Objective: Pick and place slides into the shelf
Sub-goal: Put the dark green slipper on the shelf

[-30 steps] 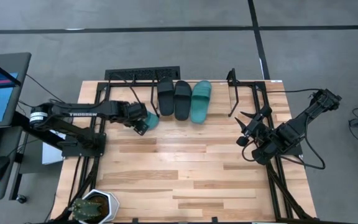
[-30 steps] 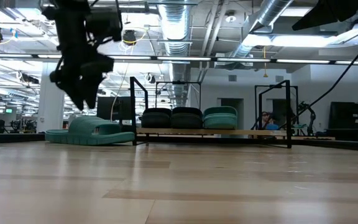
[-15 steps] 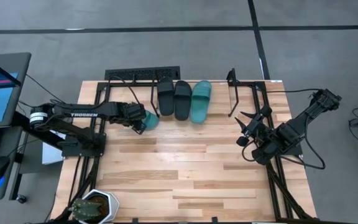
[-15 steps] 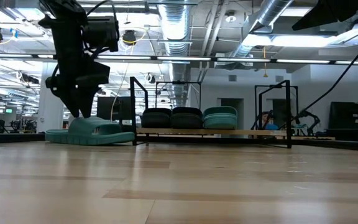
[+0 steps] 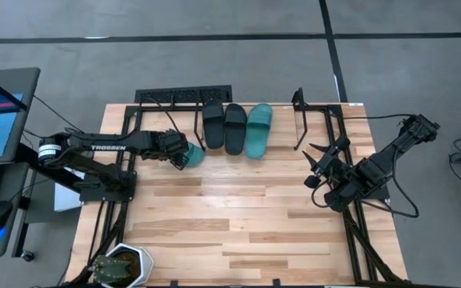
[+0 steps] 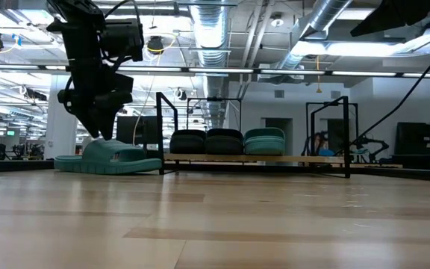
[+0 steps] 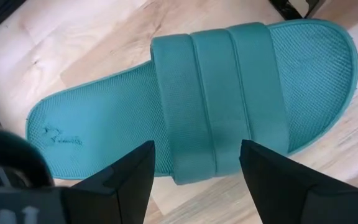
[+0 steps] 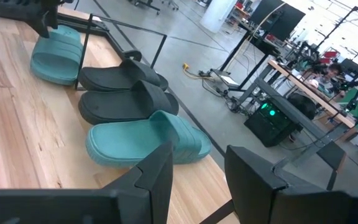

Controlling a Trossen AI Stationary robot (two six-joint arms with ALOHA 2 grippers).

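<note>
We start at the near half of the table [image 5: 238, 232], which carries nothing we need; a potted plant [image 5: 122, 266] sits at its seven o'clock corner. At three o'clock the right gripper [image 5: 320, 170] waits with its fingers spread and holding nothing, well apart from the work. At ten o'clock the left gripper [image 7: 194, 180] hangs low over the last loose teal sandal [image 7: 204, 106], fingers apart and not yet closed, one finger beside the wide strap [image 7: 222, 99] and the other over it. That placement is what matters for the grab: the sandal's long axis runs along the line between the fingers, so we judge that a straight descent would bring one finger down on the strap. The left arm is clearly the nearer. Farther back, at twelve o'clock, the shelf [image 5: 294, 112] already holds two black sandals [image 5: 224, 126] and one teal sandal [image 5: 258, 130] side by side, the loose one lying just beside its left post.
</note>
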